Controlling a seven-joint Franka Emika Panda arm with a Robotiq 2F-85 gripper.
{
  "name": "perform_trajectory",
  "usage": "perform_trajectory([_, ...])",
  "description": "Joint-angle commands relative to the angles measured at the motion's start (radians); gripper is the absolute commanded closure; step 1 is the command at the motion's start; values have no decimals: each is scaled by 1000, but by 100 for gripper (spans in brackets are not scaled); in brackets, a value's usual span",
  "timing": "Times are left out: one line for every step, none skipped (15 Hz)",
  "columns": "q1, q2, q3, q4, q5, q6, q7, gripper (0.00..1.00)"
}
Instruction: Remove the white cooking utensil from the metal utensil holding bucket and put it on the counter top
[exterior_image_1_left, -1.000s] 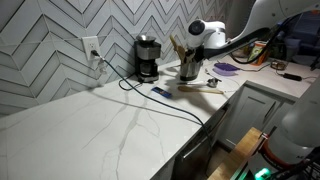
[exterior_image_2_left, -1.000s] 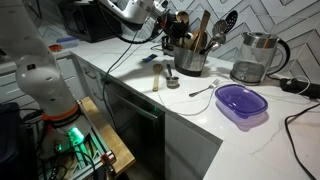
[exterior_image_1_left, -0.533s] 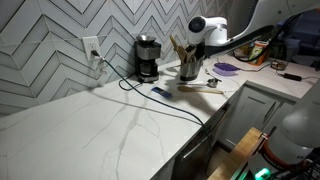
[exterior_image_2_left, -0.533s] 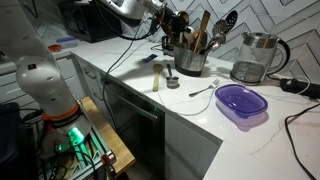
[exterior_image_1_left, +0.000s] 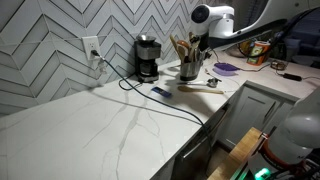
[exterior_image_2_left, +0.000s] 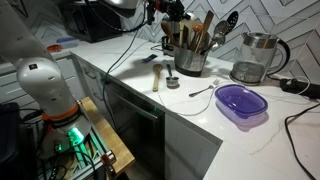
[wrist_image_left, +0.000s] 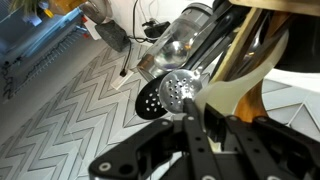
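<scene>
Evidently held the white utensil (wrist_image_left: 245, 88) by its broad end in the gripper (wrist_image_left: 200, 128), jaws clamped on it, directly above the metal bucket (exterior_image_1_left: 189, 71). Oriented near upright along the long axis, by judgement: gripped end up, narrow end down beside the other utensils (exterior_image_2_left: 203, 30). Could not confirm clearance from the rim. Called for a straight pull along that axis, clear of the perforated spoon (wrist_image_left: 178, 92), before any swing toward the counter top (exterior_image_1_left: 100, 120).

Grey herringbone tiles (exterior_image_1_left: 50, 30), purple bowl (exterior_image_2_left: 242, 101)
</scene>
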Motion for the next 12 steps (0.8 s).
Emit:
perform_trajectory([12,-97,-13,-38,56,-59,-54,98])
perform_trajectory([14,-113,-16,-39,77,-62,-70,98])
perform_trajectory([15,-129,-22,-39,105,-58,-96,98])
perform_trajectory([14,-139,-26,-35,131,-57,-114,98])
perform_trajectory([12,-147,-28,-32,154,-59,-131,98])
perform_trajectory([10,-156,-32,-31,171,-46,-139,98])
perform_trajectory([9,-162,-36,-27,190,-30,-130,98])
perform_trajectory([8,-167,-39,-25,211,-24,-132,98])
perform_trajectory([9,-171,-44,-23,240,-15,-134,98])
perform_trajectory([9,-174,-49,-23,264,0,-133,98])
perform_trajectory([6,-175,-51,-20,286,6,-133,98])
perform_trajectory([5,-174,-55,-18,314,15,-137,98])
